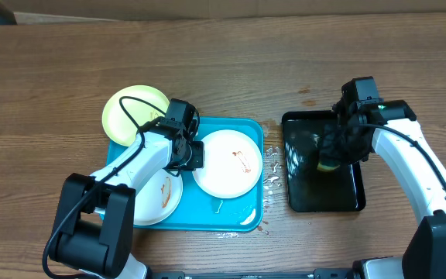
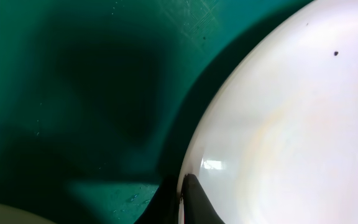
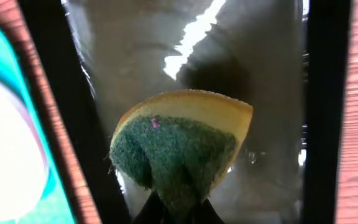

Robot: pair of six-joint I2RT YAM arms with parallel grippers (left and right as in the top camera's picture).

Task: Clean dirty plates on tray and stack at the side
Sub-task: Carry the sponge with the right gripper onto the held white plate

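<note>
Both arms reach forward, left claw (image 1: 198,153) pinched low, right claw (image 3: 173,214) clamped tight.

We are finding the turquoise tray (image 1: 248,128) crowded: the large white plate (image 1: 227,167) is filling its right half, a second white plate (image 1: 161,205) is lying at its near-left corner under our left arm (image 1: 142,159), and the yellow-green plate (image 1: 130,108) is sitting against its far-left corner. Our left gripper (image 1: 196,153) is pinching the large white plate's left rim, closing off that side. Our right gripper (image 1: 333,159), clamping the sponge (image 3: 179,143), is hanging over the black tray (image 1: 300,198), whose near half is lying bare. Between the trays only a narrow wet strip of table (image 1: 272,182) is lying open; along the far edge we are seeing broad bare wood.
</note>
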